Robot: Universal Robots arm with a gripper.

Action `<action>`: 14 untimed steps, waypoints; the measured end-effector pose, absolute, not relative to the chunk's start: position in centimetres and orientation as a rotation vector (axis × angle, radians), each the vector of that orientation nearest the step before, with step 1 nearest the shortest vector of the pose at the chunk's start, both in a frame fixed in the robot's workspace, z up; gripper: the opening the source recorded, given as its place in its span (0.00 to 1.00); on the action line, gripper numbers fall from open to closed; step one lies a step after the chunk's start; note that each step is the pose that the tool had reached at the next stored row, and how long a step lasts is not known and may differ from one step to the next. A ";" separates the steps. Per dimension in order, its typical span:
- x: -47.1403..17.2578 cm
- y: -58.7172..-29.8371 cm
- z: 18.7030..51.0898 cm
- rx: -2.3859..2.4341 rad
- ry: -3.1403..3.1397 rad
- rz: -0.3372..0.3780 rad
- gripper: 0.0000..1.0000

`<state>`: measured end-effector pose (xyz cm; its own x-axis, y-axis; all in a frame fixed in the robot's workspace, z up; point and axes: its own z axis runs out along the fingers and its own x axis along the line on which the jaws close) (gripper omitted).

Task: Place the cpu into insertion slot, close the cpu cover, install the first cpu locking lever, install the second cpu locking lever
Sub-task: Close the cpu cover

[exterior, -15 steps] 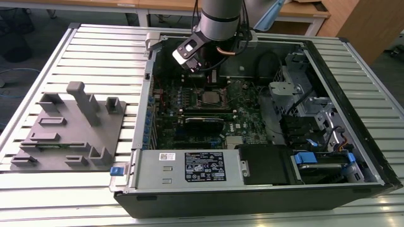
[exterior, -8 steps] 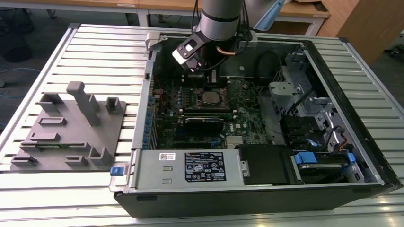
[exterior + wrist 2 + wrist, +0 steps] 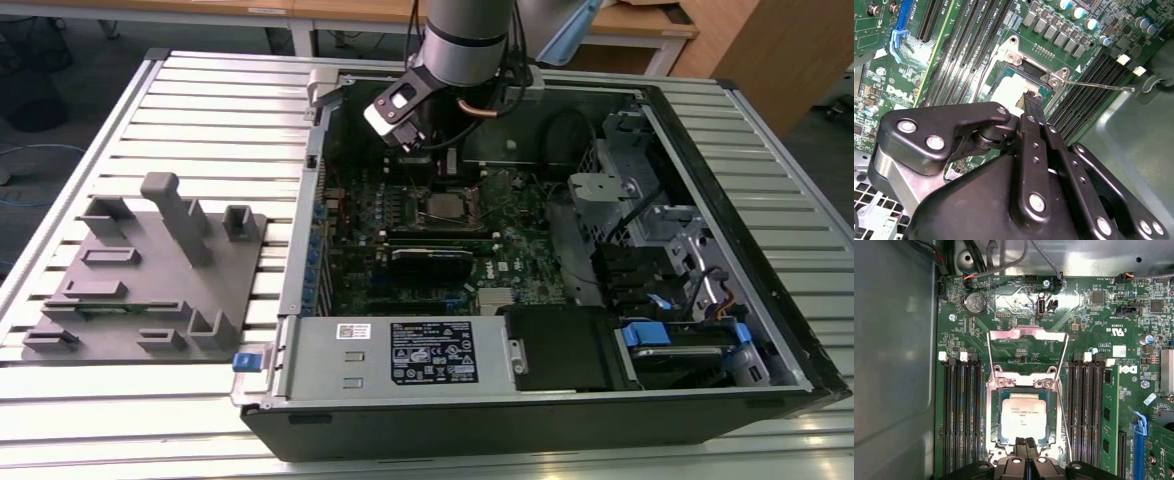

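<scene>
The cpu (image 3: 1023, 418) lies in the slot (image 3: 994, 415); closing the open cover (image 3: 1027, 332) is in hand, I think. The gripper (image 3: 1025, 442) is clenched, empty; the cover likely needs a push to swing shut.

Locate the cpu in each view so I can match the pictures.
Exterior view: cpu at the middle of the green board, beneath the arm.
Second wrist view: pale square just beyond the pincer tip.
First wrist view: silvery square between the memory slots.
Shared landmark: the shut pincer, tips beside the cpu's edge.
</scene>
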<state>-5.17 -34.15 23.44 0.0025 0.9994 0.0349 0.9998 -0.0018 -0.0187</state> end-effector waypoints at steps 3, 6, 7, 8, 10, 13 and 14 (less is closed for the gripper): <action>-5.2 -34.1 23.4 -2.196 -2.191 -0.015 0.11; -5.2 -34.1 23.4 -2.195 -2.190 -0.012 0.11; -5.2 -34.1 23.4 -2.194 -2.189 -0.011 0.11; -5.2 -34.1 23.4 -2.194 -2.189 -0.011 0.11; -5.2 -34.1 23.4 -2.193 -2.188 -0.009 0.11; -5.2 -34.1 23.4 -2.192 -2.187 -0.006 0.11; -5.2 -34.1 23.4 -2.191 -2.186 -0.005 0.11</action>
